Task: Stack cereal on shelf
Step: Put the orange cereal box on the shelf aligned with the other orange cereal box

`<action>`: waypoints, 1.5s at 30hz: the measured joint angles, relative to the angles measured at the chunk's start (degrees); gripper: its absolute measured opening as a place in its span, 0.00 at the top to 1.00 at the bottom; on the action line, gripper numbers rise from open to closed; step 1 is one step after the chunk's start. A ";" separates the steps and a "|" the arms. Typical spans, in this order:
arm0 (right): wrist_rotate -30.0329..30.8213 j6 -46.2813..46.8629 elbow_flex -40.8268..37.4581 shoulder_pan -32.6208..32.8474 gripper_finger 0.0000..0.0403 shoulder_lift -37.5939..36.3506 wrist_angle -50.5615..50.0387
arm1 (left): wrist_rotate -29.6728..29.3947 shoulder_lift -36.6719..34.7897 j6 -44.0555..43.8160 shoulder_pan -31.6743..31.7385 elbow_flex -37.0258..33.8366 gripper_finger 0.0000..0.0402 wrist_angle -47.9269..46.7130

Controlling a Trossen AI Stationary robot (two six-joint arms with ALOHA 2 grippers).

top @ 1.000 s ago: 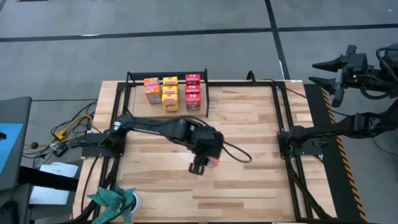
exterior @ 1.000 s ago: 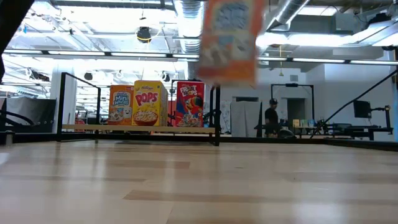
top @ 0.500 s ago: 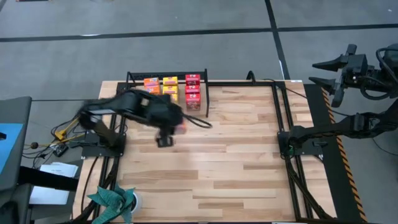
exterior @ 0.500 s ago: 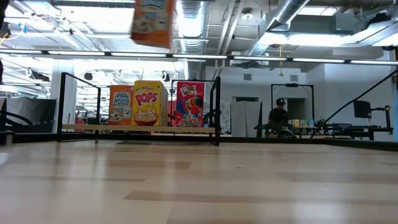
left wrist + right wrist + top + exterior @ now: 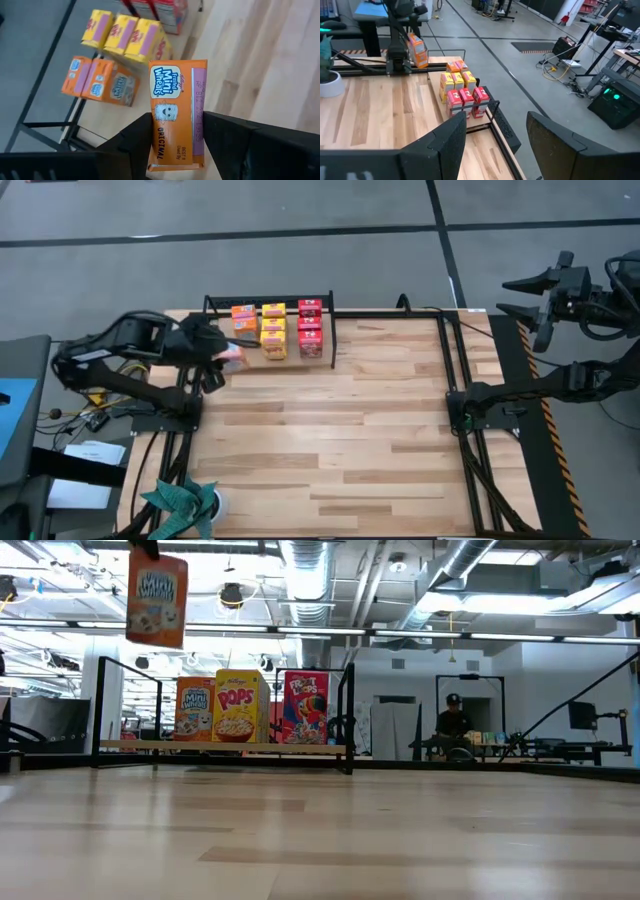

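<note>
Left gripper (image 5: 176, 142) clasps an orange Mini-Wheats box (image 5: 175, 112) above the shelf (image 5: 215, 305); right gripper (image 5: 495, 135) hangs released, well away.

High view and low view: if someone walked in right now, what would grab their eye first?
Probably the orange Mini-Wheats box hanging in the air, clamped in the left end effector near the shelf's left end. Next, the colourful rows of cereal boxes already on the shelf, orange, yellow and red. The right arm waits off the table's far right corner.
</note>
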 joint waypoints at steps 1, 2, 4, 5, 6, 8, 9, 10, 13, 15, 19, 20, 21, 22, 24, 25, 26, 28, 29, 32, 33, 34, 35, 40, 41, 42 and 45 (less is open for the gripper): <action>0.02 0.36 -0.02 0.01 0.42 0.01 0.00 | 0.02 -1.46 0.97 1.04 -2.03 0.61 1.42; 0.03 0.76 -0.02 0.01 0.42 0.01 0.00 | 0.14 -2.62 2.08 2.08 -3.77 0.61 2.63; 0.04 1.59 -0.02 -0.01 0.42 0.00 0.00 | 1.44 -4.32 5.13 4.42 -6.94 0.61 5.17; 0.06 1.58 -0.02 0.01 0.42 0.01 0.00 | 2.37 -4.67 6.99 5.64 -8.29 0.61 6.07; 0.06 1.58 -0.01 -0.01 0.42 0.01 0.00 | 3.72 -4.89 8.86 6.95 -9.51 0.61 6.97; 0.07 1.58 -0.02 0.00 0.42 0.01 0.01 | 6.19 -4.51 12.84 9.68 -11.30 0.61 8.48; 0.07 1.58 -0.02 0.01 0.42 0.01 0.01 | 6.94 -4.12 14.73 11.09 -12.03 0.61 9.16; 0.07 1.58 -0.02 0.01 0.42 0.01 0.02 | 7.46 -3.57 16.27 12.41 -12.61 0.61 9.57; 0.07 1.58 -0.02 0.00 0.42 0.01 0.00 | 8.56 -1.66 20.09 16.72 -13.58 0.61 10.39; 0.07 1.58 -0.02 0.01 0.42 0.01 0.00 | 10.23 -0.60 22.33 19.60 -13.74 0.61 11.96; 0.07 1.58 -0.02 -0.01 0.42 0.01 0.00 | 14.48 0.88 27.00 25.41 -13.81 0.61 15.27; 0.07 1.58 -0.02 0.01 0.42 0.01 0.00 | 15.00 0.95 28.02 26.71 -13.81 0.61 16.17; 0.07 1.60 -0.02 0.00 0.42 0.01 0.00 | 15.41 0.95 28.93 28.18 -13.81 0.61 16.74; 0.07 1.59 -0.01 0.01 0.42 0.01 0.00 | 16.18 0.95 30.10 29.60 -13.81 0.61 17.18; 0.07 1.58 -0.02 -0.01 0.42 0.01 0.02 | 18.67 0.95 32.48 32.01 -13.81 0.61 17.64; 0.07 1.60 -0.02 0.01 0.42 0.01 0.00 | 19.94 0.95 33.38 33.01 -13.81 0.61 17.62; 0.07 1.59 -0.02 0.00 0.42 0.01 0.02 | 20.97 1.01 34.29 33.95 -13.81 0.61 17.51; 0.07 1.60 -0.02 0.01 0.42 0.00 0.04 | 22.21 1.17 35.90 35.35 -13.81 0.61 17.09; 0.07 1.60 -0.02 0.01 0.42 0.00 0.05 | 22.61 1.19 36.83 36.05 -13.84 0.61 16.99; 0.07 1.63 -0.02 0.01 0.42 0.01 0.39 | 24.00 1.06 39.04 38.08 -15.31 0.61 18.67; 0.06 1.63 -0.02 0.01 0.42 0.01 0.63 | 24.60 1.08 39.39 38.79 -16.42 0.61 19.70; 0.07 1.64 -0.02 0.01 0.42 0.01 0.84 | 25.34 1.08 39.77 39.54 -17.78 0.61 20.71; 0.07 1.65 -0.02 0.00 0.42 0.01 0.84 | 26.09 1.05 40.23 40.18 -19.26 0.61 21.56; 0.07 1.71 -0.02 -0.01 0.42 0.01 1.03 | 27.82 0.97 41.84 41.25 -24.69 0.61 27.23; 0.05 1.71 -0.02 0.01 0.42 0.01 1.09 | 28.00 0.97 41.87 41.23 -25.28 0.61 28.66; 0.05 1.71 -0.02 0.00 0.42 0.01 1.19 | 28.15 0.97 42.13 41.21 -25.55 0.61 29.53; 0.04 1.71 -0.01 0.01 0.42 0.01 2.43 | 28.13 0.86 45.09 41.87 -26.20 0.61 30.29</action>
